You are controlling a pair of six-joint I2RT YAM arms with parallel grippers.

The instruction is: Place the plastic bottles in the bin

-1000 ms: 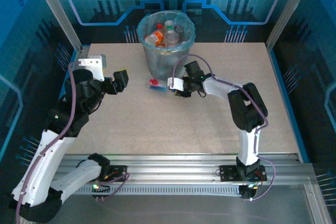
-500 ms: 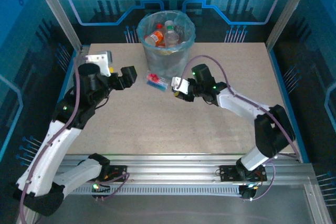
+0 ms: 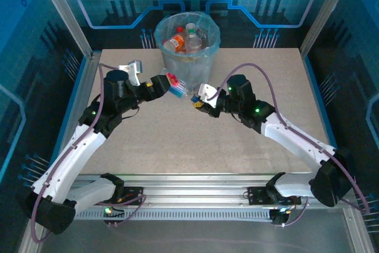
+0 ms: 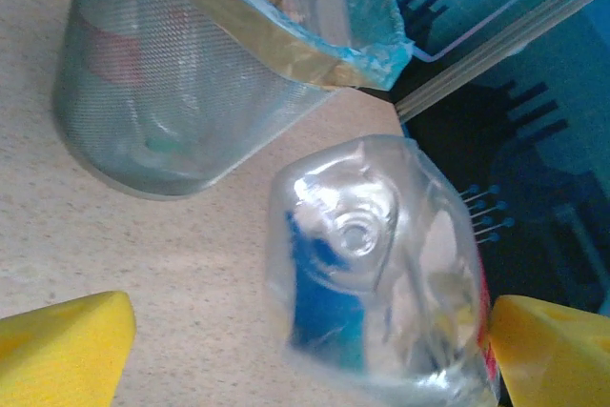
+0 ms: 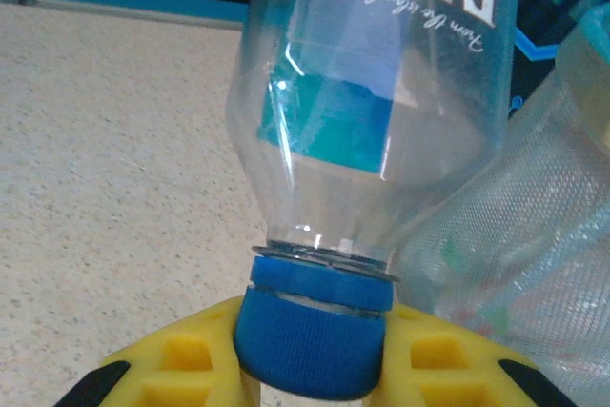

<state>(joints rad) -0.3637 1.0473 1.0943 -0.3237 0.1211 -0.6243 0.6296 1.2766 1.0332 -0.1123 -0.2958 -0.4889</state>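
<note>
- A clear plastic bottle (image 3: 179, 89) with a blue cap (image 5: 315, 335) is found at the near side of the bin (image 3: 188, 63), just beside its wall.
- The right jaws are clamped on that blue cap. From them the bottle's body is tilted away, and a blue and white label (image 5: 334, 131) is seen on it.
- The left jaws are spread wide apart, with the bottle's base (image 4: 367, 264) between them. One yellow pad (image 4: 553, 350) is just beside the bottle, and the other pad (image 4: 62, 345) is well apart from it.
- Whether the bottle touches the speckled surface (image 3: 177, 146) cannot be told.
- The bin, grey and lined with a crinkly light-blue bag (image 4: 367, 40), is set upright at the far middle of the surface.
- Several bottles are piled inside it, among them an orange bottle (image 3: 173, 43) and a clear one (image 3: 192, 35).
- Seen from above, the bottle is flanked by the two arms, one on each side.
</note>
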